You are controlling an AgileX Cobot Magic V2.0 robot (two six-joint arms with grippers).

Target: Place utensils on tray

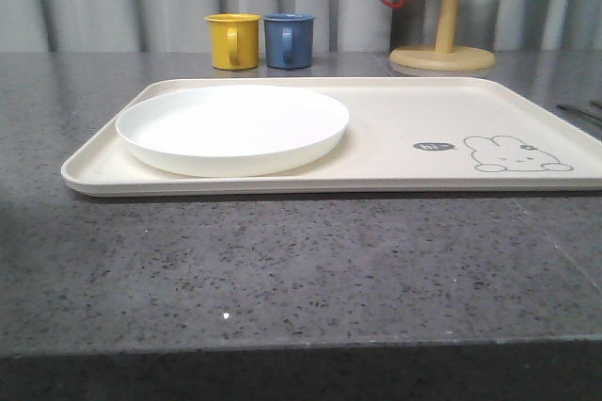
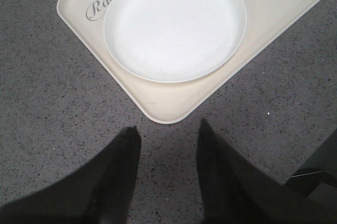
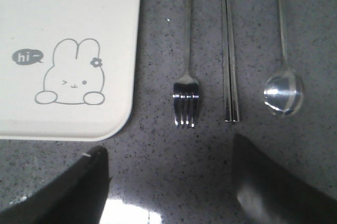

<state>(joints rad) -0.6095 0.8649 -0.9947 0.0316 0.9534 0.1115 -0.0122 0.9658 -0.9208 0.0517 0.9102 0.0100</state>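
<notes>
So nothing's been moved yet, we judge: the fork, the pair of metal sticks and the spoon all lie on the desk just beside the tray, none of them on it. They're lined up parallel, fork nearest the tray edge, sticks in the middle, spoon farthest out, small gaps between. That spacing probably leaves room for fingers to drop around one handle at a time.

Our right hand hovers over the utensils' working ends with its fingers spread wide and nothing between them, roughly in line with the fork, so the fork looks like the first pick.

Our left hand hangs over bare desk near the tray corner, also wide and empty. It's parked away from the utensils, likely out of the way.

The white plate already sits on the tray's left half, leaving the rabbit-drawing side free for the utensils. Mugs stand behind the tray, not involved.
</notes>
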